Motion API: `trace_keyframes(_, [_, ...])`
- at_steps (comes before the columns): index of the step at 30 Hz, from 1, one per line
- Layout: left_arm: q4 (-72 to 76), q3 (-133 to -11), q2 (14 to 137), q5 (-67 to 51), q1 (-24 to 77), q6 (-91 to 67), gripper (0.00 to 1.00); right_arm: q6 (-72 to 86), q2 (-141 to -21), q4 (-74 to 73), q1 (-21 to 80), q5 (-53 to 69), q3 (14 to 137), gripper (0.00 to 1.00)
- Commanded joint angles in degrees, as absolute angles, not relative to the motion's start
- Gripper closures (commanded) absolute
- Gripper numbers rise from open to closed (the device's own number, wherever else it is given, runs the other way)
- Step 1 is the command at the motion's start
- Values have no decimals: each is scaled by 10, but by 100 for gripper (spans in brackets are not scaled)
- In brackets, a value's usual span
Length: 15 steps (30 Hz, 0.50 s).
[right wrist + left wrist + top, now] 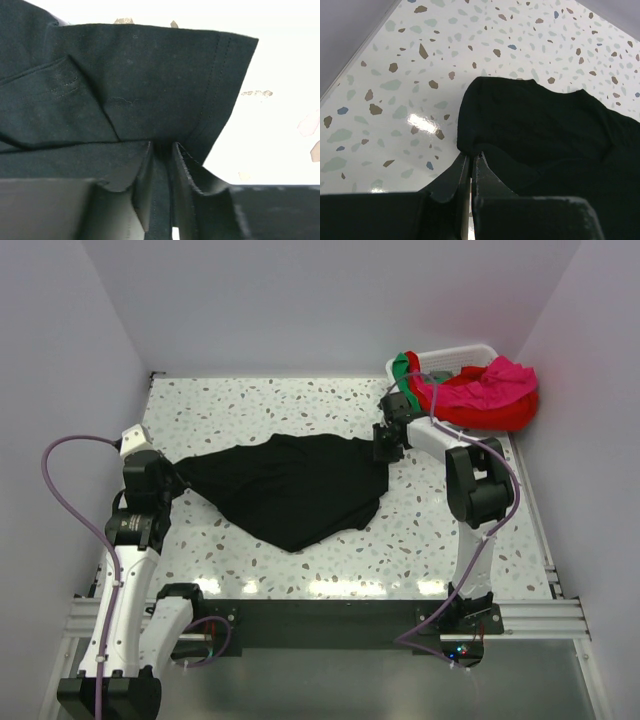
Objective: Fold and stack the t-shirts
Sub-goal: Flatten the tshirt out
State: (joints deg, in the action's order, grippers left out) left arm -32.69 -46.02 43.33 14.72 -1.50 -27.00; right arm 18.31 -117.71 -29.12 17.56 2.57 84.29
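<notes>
The black t-shirt lies stretched across the middle of the speckled table, hanging to a point toward the front. My left gripper is shut on its left corner; in the left wrist view the fingers pinch the cloth edge. My right gripper is closing, still slightly open, at its right end; in the right wrist view the jaws stand a little apart at a hemmed fold of the black cloth. Red, magenta-pink and green shirts lie heaped in the basket at the back right.
The white slatted basket stands in the back right corner against the wall. White walls close the table on the left, back and right. The speckled tabletop shows behind and in front of the black shirt.
</notes>
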Motion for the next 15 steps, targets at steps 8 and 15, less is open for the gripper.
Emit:
trace_keyframes(8, [-308,-456,432,146,-19,-269,100,167,-1166,-294,175,47,842,93])
trace_keyframes(15, [-307,-452,431,146,-18,-272,100,164,-1129,-316,175,29,845,88])
